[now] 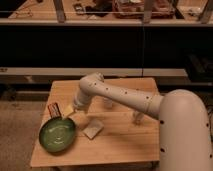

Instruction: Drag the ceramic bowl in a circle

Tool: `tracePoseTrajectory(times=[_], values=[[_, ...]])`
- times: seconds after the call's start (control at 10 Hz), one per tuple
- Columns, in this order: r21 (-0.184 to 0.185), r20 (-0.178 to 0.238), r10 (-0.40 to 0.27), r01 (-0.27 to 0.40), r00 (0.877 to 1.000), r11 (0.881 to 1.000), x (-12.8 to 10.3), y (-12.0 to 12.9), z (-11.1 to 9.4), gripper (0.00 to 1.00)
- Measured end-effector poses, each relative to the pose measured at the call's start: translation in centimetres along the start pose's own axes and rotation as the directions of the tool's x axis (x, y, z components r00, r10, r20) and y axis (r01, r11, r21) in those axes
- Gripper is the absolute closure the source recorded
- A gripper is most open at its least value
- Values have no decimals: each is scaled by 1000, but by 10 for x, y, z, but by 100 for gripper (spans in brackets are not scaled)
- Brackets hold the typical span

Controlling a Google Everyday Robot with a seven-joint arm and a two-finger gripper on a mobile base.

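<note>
The ceramic bowl [57, 135], wide, shallow and glossy green with a darker rim, sits on the front left corner of the wooden table [125, 145]. My white arm reaches in from the right, bends at its elbow over the table's back and comes down to the left. The gripper [70, 113] hangs low at the bowl's far right rim. Whether it touches the rim cannot be made out.
A small dark red packet [52, 109] lies just behind the bowl. A flat white packet [93, 129] lies right of the bowl. A small translucent cup [137, 118] stands mid-right. A dark counter runs behind the table.
</note>
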State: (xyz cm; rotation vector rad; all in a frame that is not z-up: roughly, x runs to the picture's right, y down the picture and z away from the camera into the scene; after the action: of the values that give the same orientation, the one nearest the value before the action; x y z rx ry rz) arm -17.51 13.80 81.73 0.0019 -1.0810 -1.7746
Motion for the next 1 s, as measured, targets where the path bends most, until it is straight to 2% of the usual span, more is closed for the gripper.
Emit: tracePoseTrajectory(times=[0.1, 0.3, 0.5, 0.6, 0.7, 1.0], values=[[6, 27, -7, 7, 1000, 1000, -2, 0, 10, 20], [14, 53, -9, 8, 999, 1000, -4, 2, 20, 21], [24, 76, -19, 17, 997, 1000, -2, -3, 29, 37], [23, 89, -28, 27, 996, 999, -1, -5, 33, 44], [17, 105, -40, 38, 994, 999, 0, -7, 36, 47], [-12, 161, -55, 58, 985, 998, -5, -4, 49, 47]])
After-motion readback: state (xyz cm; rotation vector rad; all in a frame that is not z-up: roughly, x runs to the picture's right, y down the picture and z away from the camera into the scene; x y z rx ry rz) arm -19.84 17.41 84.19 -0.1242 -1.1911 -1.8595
